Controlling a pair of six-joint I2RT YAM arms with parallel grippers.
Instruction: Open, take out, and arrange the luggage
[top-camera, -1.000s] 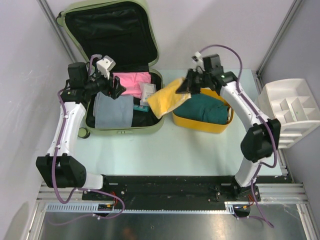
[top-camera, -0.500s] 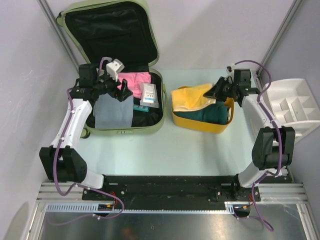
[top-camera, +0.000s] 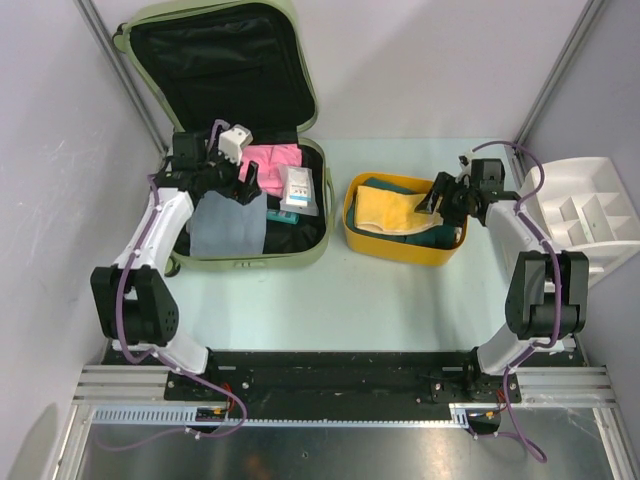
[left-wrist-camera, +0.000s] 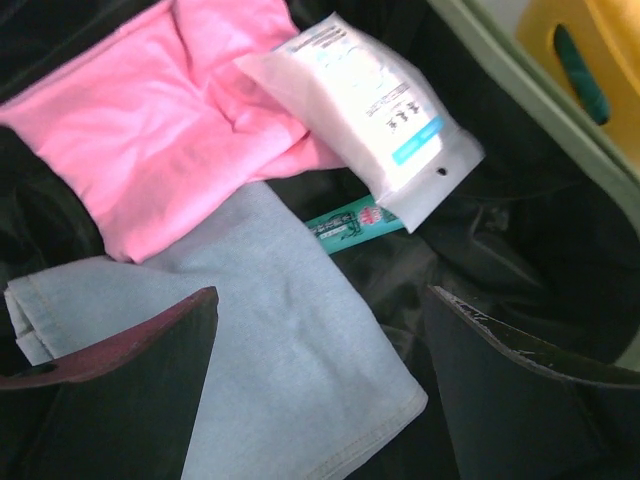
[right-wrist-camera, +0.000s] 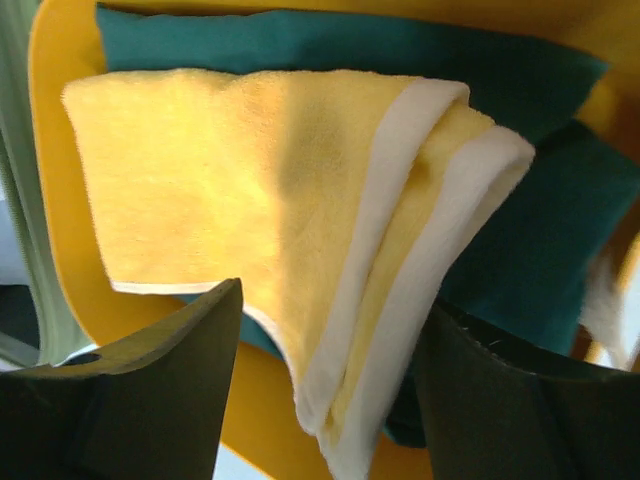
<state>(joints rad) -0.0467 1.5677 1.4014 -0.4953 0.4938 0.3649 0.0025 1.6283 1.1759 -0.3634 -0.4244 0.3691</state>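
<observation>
**Open luggage lies straight under the left gripper, well off to the side of the right one**

The luggage (top-camera: 245, 262) lies open on the table with its lid raised against the back wall, directly below the left gripper (top-camera: 245, 185) and well apart from the right gripper (top-camera: 437, 197). It is not yet emptied. A folded pale blue cloth (left-wrist-camera: 290, 380) lies right beneath the left tool's spread jaws. Beyond the fingertips lies a pink garment (left-wrist-camera: 170, 130). A white packet (left-wrist-camera: 370, 120) rests partly on it, ahead and to the tool's right, and a small teal tube (left-wrist-camera: 350, 225) shows just under the packet's near end.

The left jaws stand wide apart and hold nothing. In the wrist view the blue cloth runs slantwise, from the left finger toward the lower right, so its long edges sit at an angle to the jaw line. My reading is that a straight descent would meet flat cloth rather than an edge, so a pinch at the nearer fold looks the likelier way in.

Out from the luggage, just beside its right wall, sits the yellow tub (top-camera: 400, 250). The right gripper hovers over it with jaws spread and nothing pinched. Directly below them a yellow towel (right-wrist-camera: 250, 190) lies on a dark teal cloth (right-wrist-camera: 330, 50) in the tub. The white organizer tray (top-camera: 585, 215) stands on that tool's far side, away from the luggage. The left arm is plainly the better placed for the next item.
</observation>
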